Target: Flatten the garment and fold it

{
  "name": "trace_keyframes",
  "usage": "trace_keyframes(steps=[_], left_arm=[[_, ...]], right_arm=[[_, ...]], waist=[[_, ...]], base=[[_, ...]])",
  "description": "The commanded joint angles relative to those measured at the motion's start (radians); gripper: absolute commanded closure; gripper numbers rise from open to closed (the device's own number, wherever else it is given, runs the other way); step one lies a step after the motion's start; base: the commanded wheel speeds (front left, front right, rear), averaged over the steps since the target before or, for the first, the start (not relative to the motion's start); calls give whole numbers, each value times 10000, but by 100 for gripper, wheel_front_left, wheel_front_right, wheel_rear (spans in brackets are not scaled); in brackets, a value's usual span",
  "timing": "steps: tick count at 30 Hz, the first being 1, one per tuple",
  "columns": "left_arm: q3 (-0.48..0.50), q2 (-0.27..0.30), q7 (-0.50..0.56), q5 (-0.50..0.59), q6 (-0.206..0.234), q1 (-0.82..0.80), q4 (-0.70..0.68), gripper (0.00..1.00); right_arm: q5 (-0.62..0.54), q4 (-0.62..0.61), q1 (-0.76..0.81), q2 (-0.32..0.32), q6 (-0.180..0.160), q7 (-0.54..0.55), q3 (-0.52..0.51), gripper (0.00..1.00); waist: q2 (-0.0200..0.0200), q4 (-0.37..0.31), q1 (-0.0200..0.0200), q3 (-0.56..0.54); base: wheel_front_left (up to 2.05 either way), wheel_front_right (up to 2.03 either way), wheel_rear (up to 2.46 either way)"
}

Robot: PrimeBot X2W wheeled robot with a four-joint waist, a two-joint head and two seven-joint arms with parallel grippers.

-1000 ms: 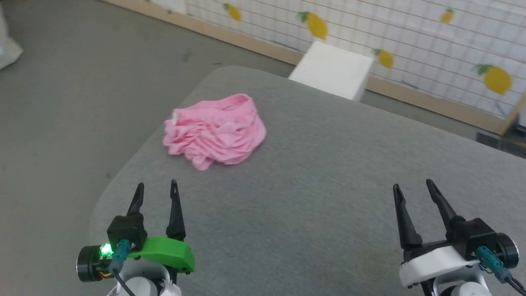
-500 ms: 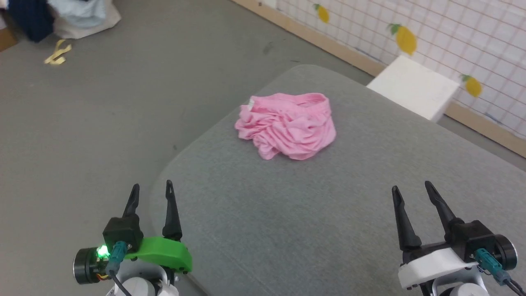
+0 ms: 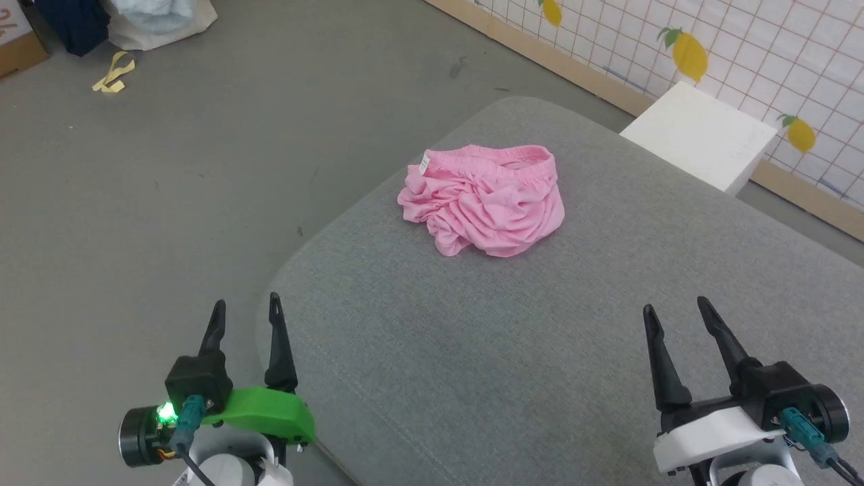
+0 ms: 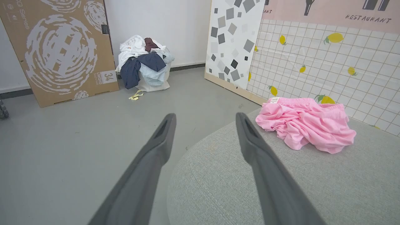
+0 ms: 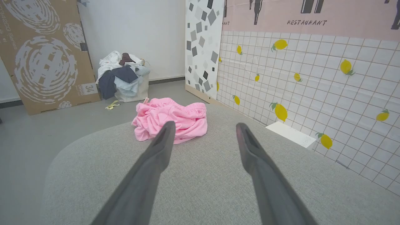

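The garment (image 3: 486, 199) is a crumpled heap of pink cloth shorts on the grey padded table (image 3: 513, 364), near its far left rounded corner. Its gathered waistband faces the far side and a small white label sticks out at the upper left. In the left wrist view the garment (image 4: 304, 126) lies ahead to the right; in the right wrist view the garment (image 5: 170, 120) lies ahead to the left. My left gripper (image 3: 244, 312) hovers open at the table's near left edge, empty. My right gripper (image 3: 675, 309) stands open over the near right, empty. Both are well short of the cloth.
A white box (image 3: 702, 135) stands on the floor beyond the table by the lemon-patterned wall (image 3: 742, 47). A bag of laundry (image 4: 145, 67) and a big cardboard box (image 4: 59, 47) stand against the far wall. Grey floor (image 3: 169, 175) lies left of the table.
The whole head picture has shifted, so the camera has turned left; the garment and box now sit further right in it. The garment itself lies unmoved and both grippers stay open.
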Motion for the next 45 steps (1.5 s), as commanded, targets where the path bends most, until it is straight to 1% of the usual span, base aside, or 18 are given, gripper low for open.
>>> trace_keyframes(steps=[1, 3, 7, 9, 13, 17, 21, 25, 28, 31, 34, 37, 39, 42, 45], left_arm=[[46, -49, -47, -85, 33, 36, -55, 0], [95, -62, -47, -251, -3, -38, -50, 0], [155, -78, -47, -660, -228, -594, 176, 0], [188, -74, 49, -879, -369, -1145, 378, 0], [374, 87, 668, -1381, -681, -2633, 900, 0], [663, 397, 1474, -1922, -958, -4237, 1515, 0], [927, 893, 2466, -2366, -1180, -5640, 2110, 0], [1162, 1492, 3820, -2799, -1324, -6699, 2732, 0], [1352, 1901, 4895, -3121, -1319, -7169, 3065, 0], [1537, 2347, 6199, -3470, -1259, -7476, 3339, 0], [1803, 2583, 7444, -3938, -1050, -7621, 3466, 0], [2039, 2795, 8815, -4351, -664, -7561, 3553, 0], [2215, 2829, 9510, -4609, -359, -7407, 3518, 0], [2265, 2915, 10371, -4721, 39, -6992, 3418, 0], [2292, 2851, 11148, -4868, 428, -6494, 3212, 0]], right_arm=[[-57, -28, -49, -4, -15, -55, -2, 0], [-83, -53, -86, -4, -15, -55, -15, 0], [-226, -159, -277, -4, -15, -37, -46, 0], [-331, -268, -402, -4, -15, 0, -96, 0], [-610, -589, -709, -4, -15, 153, -131, 0], [-877, -956, -1095, -4, -15, 312, -130, 0], [-1083, -1342, -1494, -4, -15, 412, -147, 0], [-1231, -1553, -1902, -4, -15, 408, -165, 0], [-1266, -1681, -2199, -4, -15, 361, -187, 0], [-1241, -1783, -2493, -4, -15, 289, -197, 0], [-1180, -1842, -2676, -4, -15, 224, -243, 0], [-1104, -1841, -2788, -4, -15, 157, -265, 0], [-1053, -1797, -2821, -4, -15, 114, -298, 0], [-956, -1744, -2818, -4, -15, 61, -307, 0], [-899, -1689, -2839, -4, -15, 19, -315, 0]], waist=[[0, -75, -1, 63], [0, -158, -1, 158], [0, -443, -1, 544], [0, -644, -1, 819], [0, -1210, -1, 1650], [0, -1934, -1, 2665], [0, -2680, -1, 3698], [0, -3435, -1, 4564], [0, -3928, -1, 5073], [0, -4439, -1, 5562], [0, -4820, -1, 5935], [0, -5163, -1, 6236], [0, -5324, -1, 6357], [0, -5501, -1, 6454], [0, -5594, -1, 6496]], base=[[0, 0, 0], [0, 0, 0], [0, 0, 0], [0, 0, 0], [0, 0, 0], [0, 0, 0], [0, 0, 0], [0, 0, 0], [0, 0, 0], [0, 0, 0], [0, 0, 0], [0, 0, 0], [0, 0, 0], [0, 0, 0], [0, 0, 0]])
